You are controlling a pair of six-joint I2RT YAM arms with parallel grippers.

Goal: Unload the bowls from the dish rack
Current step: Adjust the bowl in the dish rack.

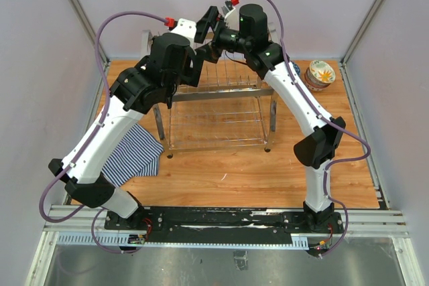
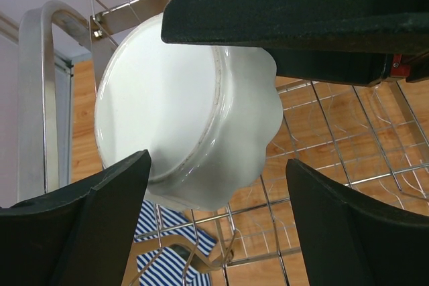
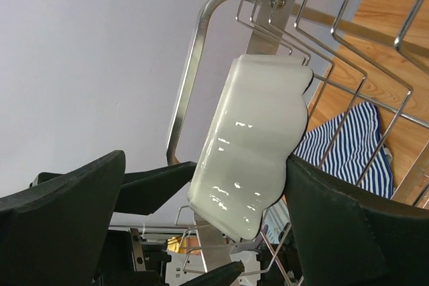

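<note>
The large white scalloped bowl stood tilted on edge among the prongs at the left end of the dish rack — hidden under both wrists from above — with the left jaws and right jaws each spread wide around it, any contact unclear.

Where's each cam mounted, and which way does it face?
Top external: above and behind the bases, looking down on the rack; left arm and right arm show.
Left wrist: faces the white bowl underside, rack behind; own fingers below.
Right wrist: sees that bowl edge-on; own fingers below.
Shared: both wrist views show bowl, rack, cloth.
</note>
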